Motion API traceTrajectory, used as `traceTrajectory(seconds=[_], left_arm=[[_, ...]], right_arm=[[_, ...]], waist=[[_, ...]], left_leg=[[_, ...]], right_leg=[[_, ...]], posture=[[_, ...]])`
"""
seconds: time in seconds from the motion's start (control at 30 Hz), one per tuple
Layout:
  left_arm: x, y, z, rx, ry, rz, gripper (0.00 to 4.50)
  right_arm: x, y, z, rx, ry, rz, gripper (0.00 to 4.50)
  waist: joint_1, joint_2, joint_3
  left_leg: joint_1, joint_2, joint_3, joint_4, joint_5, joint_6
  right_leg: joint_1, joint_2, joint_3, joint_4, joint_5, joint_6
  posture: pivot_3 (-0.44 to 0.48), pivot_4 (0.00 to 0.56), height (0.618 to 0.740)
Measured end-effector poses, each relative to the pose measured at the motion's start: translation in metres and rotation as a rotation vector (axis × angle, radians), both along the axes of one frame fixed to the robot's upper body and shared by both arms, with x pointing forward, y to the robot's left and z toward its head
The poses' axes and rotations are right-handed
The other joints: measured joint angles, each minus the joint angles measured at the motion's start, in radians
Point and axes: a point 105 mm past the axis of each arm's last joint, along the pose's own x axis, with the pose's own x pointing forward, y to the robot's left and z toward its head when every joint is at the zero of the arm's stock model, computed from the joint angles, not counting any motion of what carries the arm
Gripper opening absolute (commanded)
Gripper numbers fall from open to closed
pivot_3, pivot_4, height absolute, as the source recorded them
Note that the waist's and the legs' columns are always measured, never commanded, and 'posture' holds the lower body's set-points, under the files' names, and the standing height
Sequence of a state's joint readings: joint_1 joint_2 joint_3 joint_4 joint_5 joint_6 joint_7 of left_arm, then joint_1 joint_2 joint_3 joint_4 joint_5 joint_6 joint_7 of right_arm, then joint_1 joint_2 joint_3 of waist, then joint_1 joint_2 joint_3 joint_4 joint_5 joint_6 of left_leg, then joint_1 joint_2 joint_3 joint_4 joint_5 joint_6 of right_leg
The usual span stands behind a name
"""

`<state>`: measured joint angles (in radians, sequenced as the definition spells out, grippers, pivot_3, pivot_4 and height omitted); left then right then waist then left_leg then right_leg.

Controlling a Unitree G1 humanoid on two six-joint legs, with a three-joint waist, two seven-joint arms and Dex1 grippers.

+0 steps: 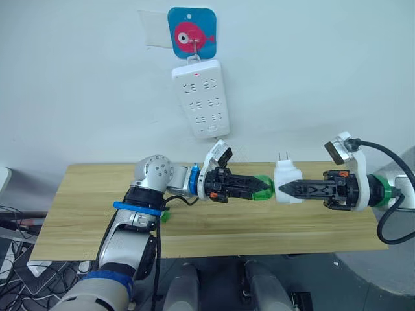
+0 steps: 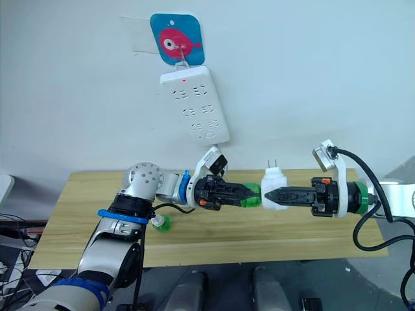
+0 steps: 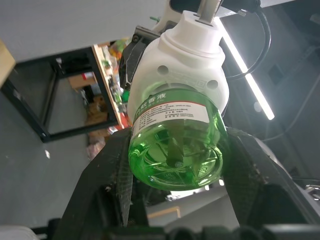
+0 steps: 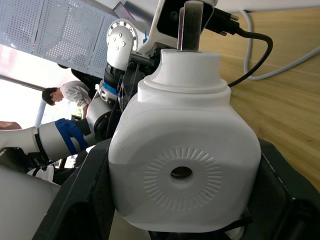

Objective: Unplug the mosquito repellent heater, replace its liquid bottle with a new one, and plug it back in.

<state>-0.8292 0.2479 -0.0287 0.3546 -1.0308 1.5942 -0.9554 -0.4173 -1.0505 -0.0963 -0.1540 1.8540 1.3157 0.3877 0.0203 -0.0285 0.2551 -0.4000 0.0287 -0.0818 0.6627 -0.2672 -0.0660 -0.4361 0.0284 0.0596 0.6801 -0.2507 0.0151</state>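
Above the wooden table [image 1: 259, 223], the white mosquito repellent heater [image 1: 287, 176] is held in the air with its two prongs pointing up. My right gripper [image 1: 283, 189] is shut on its body. The round vent hole on its face shows in the right wrist view [image 4: 182, 172]. A green liquid bottle [image 3: 175, 145] has its top inside the heater's underside, and my left gripper [image 1: 266, 187] is shut on it from the other side. The two grippers meet tip to tip.
A long white power strip [image 1: 201, 97] hangs on the wall under a blue fish hook, above and left of the heater. Another small green bottle [image 2: 161, 223] lies on the table by my left forearm. A person [image 4: 65, 95] shows in the background.
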Motion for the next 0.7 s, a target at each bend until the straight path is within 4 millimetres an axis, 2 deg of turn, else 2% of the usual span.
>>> traceTrajectory(seconds=[0.13, 0.2, 0.33, 0.43, 0.5, 0.57, 0.67, 0.7], left_arm=[[0.004, 0.003, -0.005, 0.047, -0.031, 0.052, 4.48], [0.007, 0.007, -0.001, 0.047, -0.06, 0.078, 4.48], [0.006, 0.029, 0.009, 0.076, -0.247, 0.137, 4.48], [-0.001, 0.038, 0.016, 0.055, -0.408, 0.161, 4.48], [-0.004, 0.044, 0.017, 0.032, -0.615, 0.19, 4.48], [-0.006, 0.044, 0.016, -0.029, -0.935, 0.254, 4.48], [-0.014, 0.037, 0.01, -0.124, -1.418, 0.292, 4.48], [-0.016, 0.035, 0.009, -0.148, -1.502, 0.287, 4.48]], right_arm=[[-0.003, -0.002, -0.003, -0.012, 0.019, 0.001, 2.99], [-0.004, -0.003, -0.003, -0.007, 0.025, 0.002, 2.99], [-0.004, -0.008, -0.01, 0.006, 0.067, -0.02, 2.99], [-0.001, -0.011, -0.008, 0.041, 0.083, -0.039, 2.99], [0.0, -0.014, -0.008, 0.058, 0.098, -0.051, 2.99], [0.001, -0.017, -0.012, 0.058, 0.117, -0.07, 2.99], [0.002, -0.019, -0.013, 0.066, 0.128, -0.081, 2.99], [0.002, -0.019, -0.013, 0.068, 0.128, -0.083, 2.99]], waist=[[0.001, 0.0, 0.0], [0.003, 0.0, 0.0], [0.002, 0.0, 0.0], [0.005, 0.0, 0.0], [0.007, 0.0, 0.0], [0.01, 0.0, 0.0], [0.026, 0.0, 0.0], [0.032, 0.0, 0.0]], left_leg=[[0.0, 0.0, 0.0, 0.0, 0.0, 0.0], [0.0, 0.0, 0.0, 0.0, 0.0, 0.0], [0.0, 0.0, 0.002, -0.001, 0.0, -0.001], [0.0, -0.001, 0.002, 0.0, 0.0, -0.001], [0.0, -0.002, 0.002, 0.0, 0.0, -0.001], [0.0, -0.002, 0.004, -0.001, 0.002, -0.004], [0.0, -0.003, 0.005, 0.0, 0.001, -0.003], [0.0, -0.003, 0.005, 0.0, 0.001, -0.001]], right_leg=[[0.0, -0.001, 0.0, 0.001, 0.0, 0.0], [0.0, -0.001, 0.0, 0.0, 0.0, 0.0], [-0.001, -0.002, 0.002, 0.0, 0.0, 0.0], [-0.001, -0.003, 0.001, 0.0, 0.0, 0.0], [0.0, -0.004, 0.002, 0.0, 0.0, 0.0], [0.0, -0.006, 0.003, -0.001, 0.003, -0.004], [0.0, -0.006, 0.004, -0.002, 0.003, -0.005], [0.0, -0.006, 0.005, -0.002, 0.003, -0.005]], posture=[[0.149, 0.231, 0.74], [0.157, 0.23, 0.74], [0.168, 0.231, 0.74], [0.169, 0.232, 0.74], [0.186, 0.238, 0.74], [0.186, 0.238, 0.74], [0.189, 0.248, 0.74], [0.189, 0.248, 0.74]])
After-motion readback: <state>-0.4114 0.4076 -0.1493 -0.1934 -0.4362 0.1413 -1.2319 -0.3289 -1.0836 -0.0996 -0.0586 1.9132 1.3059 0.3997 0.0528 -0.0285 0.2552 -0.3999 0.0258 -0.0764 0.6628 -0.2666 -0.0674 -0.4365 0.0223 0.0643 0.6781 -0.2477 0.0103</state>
